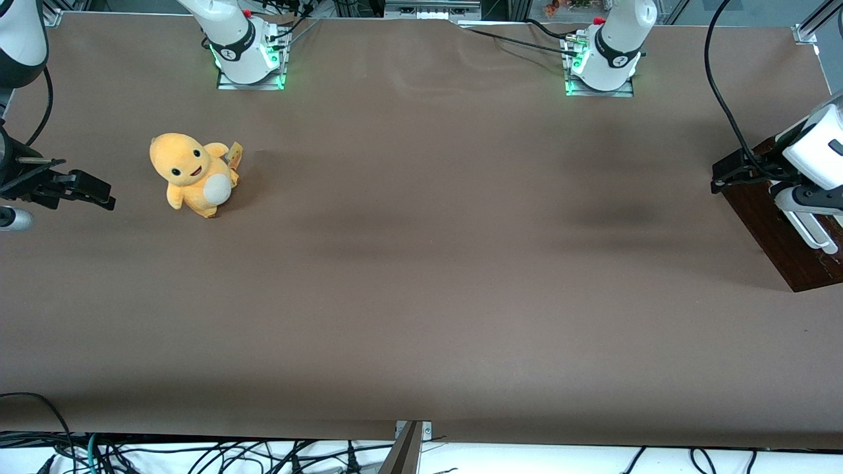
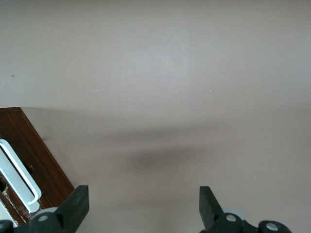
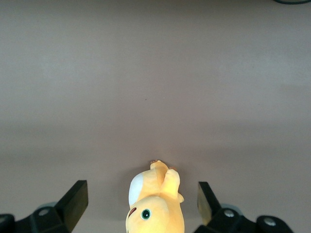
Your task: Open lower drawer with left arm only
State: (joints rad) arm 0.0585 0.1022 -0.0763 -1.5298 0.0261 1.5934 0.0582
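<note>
One brown table (image 1: 421, 276), mostly bare across the middle, wide open room from the front edge up to the arm bases. One dark red-brown cabinet (image 1: 780, 234) at the working arm's end, cut off by the edge of the front view, corner pointing toward the middle of the table. One left arm (image 1: 813, 148) hanging over that cabinet, black cable trailing up from it. One lower drawer (image 2: 34, 160), only a wedge of its dark front visible at the table surface, bare table just beside its edge. One white bar handle (image 2: 19, 174) on the drawer front, seen in part. One gripper (image 2: 143, 206) held over bare table just beside the drawer front, jaws spread wide, nothing between the two fingers (image 2: 77, 204). One yellow plush toy (image 1: 192, 174) toward the parked arm's end, well apart from the drawer, bare table all round it.
</note>
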